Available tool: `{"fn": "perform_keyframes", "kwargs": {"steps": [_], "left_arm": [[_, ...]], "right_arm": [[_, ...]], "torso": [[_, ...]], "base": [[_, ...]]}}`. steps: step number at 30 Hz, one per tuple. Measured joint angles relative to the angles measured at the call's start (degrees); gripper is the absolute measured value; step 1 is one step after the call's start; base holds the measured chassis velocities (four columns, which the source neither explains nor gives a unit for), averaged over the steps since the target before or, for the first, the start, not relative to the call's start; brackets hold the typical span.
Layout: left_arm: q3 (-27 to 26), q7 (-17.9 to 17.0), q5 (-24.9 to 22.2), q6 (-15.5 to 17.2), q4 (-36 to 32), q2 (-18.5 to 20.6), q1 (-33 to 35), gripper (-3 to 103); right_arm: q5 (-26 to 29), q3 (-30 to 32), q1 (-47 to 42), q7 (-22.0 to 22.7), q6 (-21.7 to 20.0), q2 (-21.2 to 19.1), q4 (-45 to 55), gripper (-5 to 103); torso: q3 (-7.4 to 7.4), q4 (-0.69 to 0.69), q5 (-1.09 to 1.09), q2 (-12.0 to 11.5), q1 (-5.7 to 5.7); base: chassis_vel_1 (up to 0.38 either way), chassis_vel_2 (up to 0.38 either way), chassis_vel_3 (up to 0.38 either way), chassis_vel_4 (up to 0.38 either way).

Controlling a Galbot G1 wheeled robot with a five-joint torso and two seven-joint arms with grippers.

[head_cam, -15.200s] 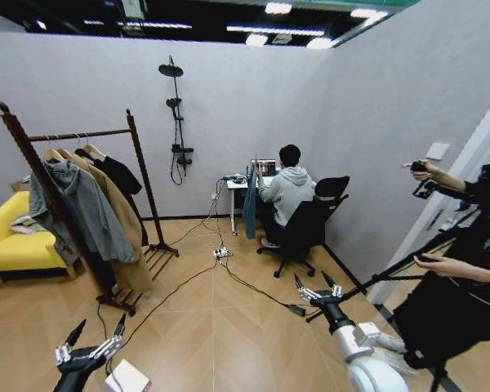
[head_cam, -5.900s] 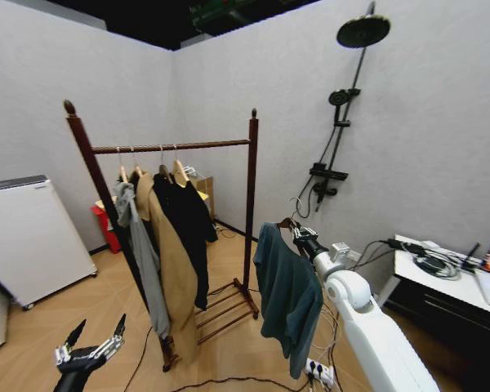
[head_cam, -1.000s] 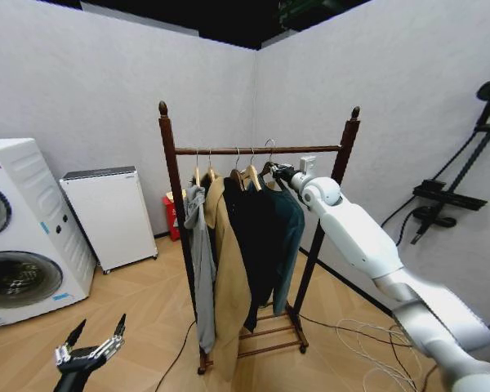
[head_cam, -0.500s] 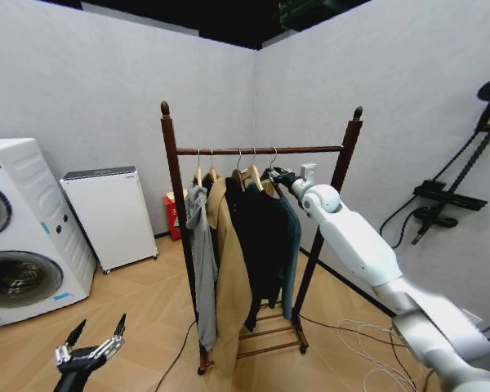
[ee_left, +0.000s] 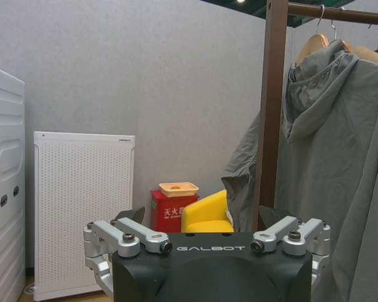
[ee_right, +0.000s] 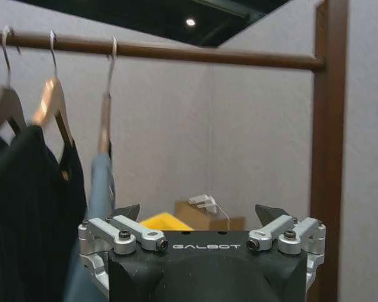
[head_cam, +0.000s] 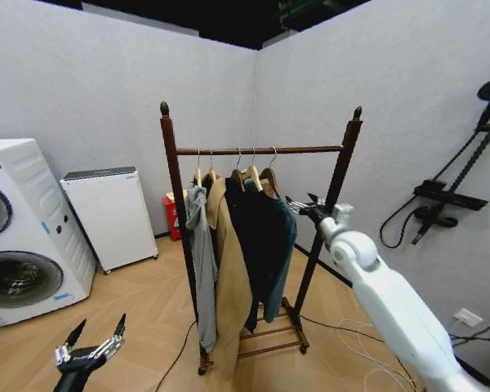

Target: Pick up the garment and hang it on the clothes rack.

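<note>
A: The garment hangs on the clothes rack at frame centre, last in the row. Right gripper sits just beside it, fingers spread, holding nothing.

B: Risk?

A: I'd say an arm swing could snag the sleeve and drag the hanger off the bar.

B: Views?

A: Right wrist shows 3 hooks over the bar. Left gripper idles lower left, fingers spread; its wrist view catches the grey hoodie.

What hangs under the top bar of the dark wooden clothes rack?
Under the dark wooden clothes rack: a grey hoodie, tan coat, black jacket and teal garment. Overlap hides most of the teal garment.
</note>
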Motion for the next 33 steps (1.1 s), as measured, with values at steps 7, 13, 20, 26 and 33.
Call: {"fn": "perform_keyframes", "kwargs": {"steps": [7, 13, 20, 26, 33], "left_arm": [[0.0, 0.0, 0.0, 0.0, 0.0, 0.0, 0.0, 100], [0.0, 0.0, 0.0, 0.0, 0.0, 0.0, 0.0, 100], [0.0, 0.0, 0.0, 0.0, 0.0, 0.0, 0.0, 100], [0.0, 0.0, 0.0, 0.0, 0.0, 0.0, 0.0, 100], [0.0, 0.0, 0.0, 0.0, 0.0, 0.0, 0.0, 100]], "right_arm": [[-6.7, 10.1, -18.9, -4.5, 7.7, 9.4, 2.7, 100], [-8.8, 13.4, -25.5, -5.2, 13.1, 12.9, 1.7, 100], [-9.1, 14.0, -27.0, -4.9, 14.6, 14.1, 1.8, 100], [-9.2, 13.9, -26.7, -4.7, 14.6, 14.2, 2.5, 100], [-9.3, 13.5, -26.8, -4.6, 14.6, 14.2, 3.3, 100]], "torso": [[0.00, 0.00, 0.00, 0.0, -0.01], [0.00, 0.00, -0.03, 0.0, -0.01], [0.00, 0.02, -0.04, 0.0, -0.01], [0.01, 0.02, -0.03, 0.0, 0.00], [0.01, 0.00, -0.03, 0.0, 0.00]], "base": [[0.000, 0.000, 0.000, 0.000], [0.000, 0.000, 0.000, 0.000], [0.000, 0.000, 0.000, 0.000], [-0.043, -0.033, -0.045, -0.038], [-0.077, -0.065, -0.077, -0.081]]}}
